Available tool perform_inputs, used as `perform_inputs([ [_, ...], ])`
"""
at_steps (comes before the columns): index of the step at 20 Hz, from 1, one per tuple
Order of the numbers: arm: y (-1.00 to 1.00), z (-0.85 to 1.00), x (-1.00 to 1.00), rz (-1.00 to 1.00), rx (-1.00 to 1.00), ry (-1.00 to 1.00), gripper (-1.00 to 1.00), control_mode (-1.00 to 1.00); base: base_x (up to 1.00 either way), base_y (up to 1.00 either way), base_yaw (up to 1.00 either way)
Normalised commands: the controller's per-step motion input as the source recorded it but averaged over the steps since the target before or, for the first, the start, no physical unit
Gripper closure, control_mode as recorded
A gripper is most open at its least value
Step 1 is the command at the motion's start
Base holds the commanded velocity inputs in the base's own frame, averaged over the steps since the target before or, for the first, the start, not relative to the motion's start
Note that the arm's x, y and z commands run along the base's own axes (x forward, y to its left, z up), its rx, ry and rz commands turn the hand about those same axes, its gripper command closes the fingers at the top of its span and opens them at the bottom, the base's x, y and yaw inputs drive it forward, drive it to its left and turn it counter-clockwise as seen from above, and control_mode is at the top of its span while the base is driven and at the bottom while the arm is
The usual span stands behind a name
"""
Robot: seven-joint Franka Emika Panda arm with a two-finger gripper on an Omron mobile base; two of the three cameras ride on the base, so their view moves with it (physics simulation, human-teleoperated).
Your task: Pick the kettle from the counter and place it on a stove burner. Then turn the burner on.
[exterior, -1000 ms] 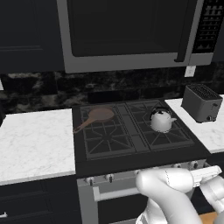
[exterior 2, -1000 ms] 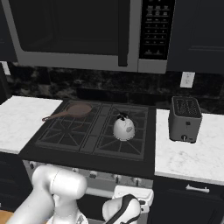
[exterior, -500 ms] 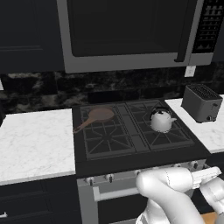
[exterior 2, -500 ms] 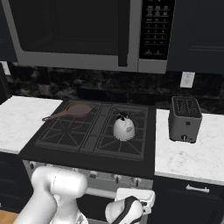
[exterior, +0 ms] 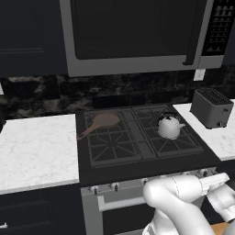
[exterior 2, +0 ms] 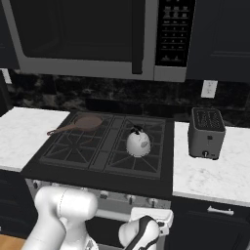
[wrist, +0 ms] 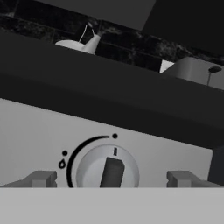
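Observation:
The shiny kettle (exterior: 169,127) (exterior 2: 138,142) stands upright on the front right stove burner (exterior: 154,114) (exterior 2: 155,128). Its top (wrist: 81,43) peeks over the cooktop edge in the hand view. My gripper (wrist: 112,178) is low at the stove's front panel and open. Its fingertips (wrist: 42,178) stand on either side of a round grey knob (wrist: 111,170) without touching it. The knob's bar points up at its tick mark. The narrow marble counter (exterior: 226,140) (exterior 2: 205,177) lies right of the stove.
A copper frying pan (exterior: 102,122) (exterior 2: 80,123) rests on the rear left burner. A grey toaster (exterior: 211,108) (exterior 2: 206,132) (wrist: 196,70) stands on the right counter. A wide marble slab (exterior: 36,147) lies to the left, and a microwave (exterior: 133,34) hangs above.
My hand has edged slightly right along the stove front. The kettle and pan have not moved.

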Motion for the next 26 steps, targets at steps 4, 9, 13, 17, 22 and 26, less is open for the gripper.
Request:
perform_inputs([
  [4,0.00,0.00,0.05,0.00,0.00,0.00,-1.00,-1.00,0.00,0.00,0.00],
  [9,0.00,0.00,0.00,0.00,0.00,0.00,1.00,-1.00,0.00,0.00,0.00],
  [13,0.00,0.00,0.00,0.00,0.00,0.00,1.00,-1.00,0.00,0.00,0.00],
  [17,0.00,0.00,0.00,0.01,0.00,-0.01,1.00,-1.00,0.00,0.00,0.00],
  [22,0.00,0.00,0.00,0.11,-0.11,-0.08,1.00,-1.00,0.00,0.00,0.00],
  [26,0.00,0.00,0.00,0.22,-0.20,-0.15,1.00,-1.00,0.00,0.00,0.00],
])
